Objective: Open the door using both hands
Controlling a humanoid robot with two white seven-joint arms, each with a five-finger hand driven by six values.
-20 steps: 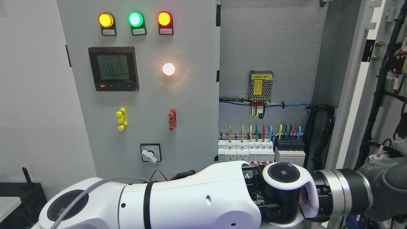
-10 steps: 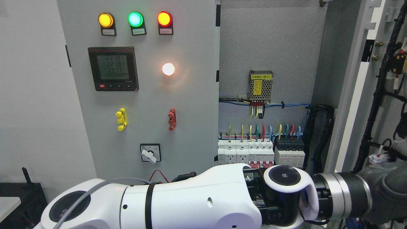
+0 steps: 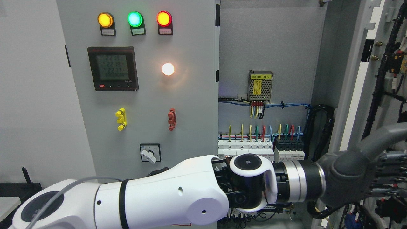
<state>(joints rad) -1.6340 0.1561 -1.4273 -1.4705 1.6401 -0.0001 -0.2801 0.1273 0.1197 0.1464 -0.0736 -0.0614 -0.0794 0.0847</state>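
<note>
Right door (image 3: 356, 79) of the cabinet: swung well open, seen nearly edge-on along the picture's right side, its inner face carrying black cable bundles (image 3: 380, 73). Left door (image 3: 143, 79) is shut, or nearly so; it carries three lamps in amber, green and red (image 3: 134, 19), a meter (image 3: 113, 68), a lit white lamp (image 3: 168, 69), a yellow handle (image 3: 121, 119), a red handle (image 3: 172, 119) and a rotary switch (image 3: 150, 153).

Handling, as a judgement: sheet-metal door, stiff, moderately heavy with wiring hung on it, turning on hinges at the far right. The painted surface looks smooth, so a flat push could slip. The free vertical edge gives the best hold, clear of the cables, which look easy to snag or pull loose.

Left hand (image 3: 365, 168): the arm comes in from lower left and crosses the whole frame, the grey hand lying at the lower part of the open door. The thumb stretches up and to the right, the fingers (image 3: 386, 171) point right toward the door's inner side. They appear extended rather than curled, but whether they bear on the door or grip anything cannot be told; the tips run out of the frame.

Right arm: not seen.

Inside the cabinet (image 3: 270, 41): a small power supply (image 3: 260, 85) on the back wall, a row of breakers (image 3: 260, 148) below with coloured wires.
</note>
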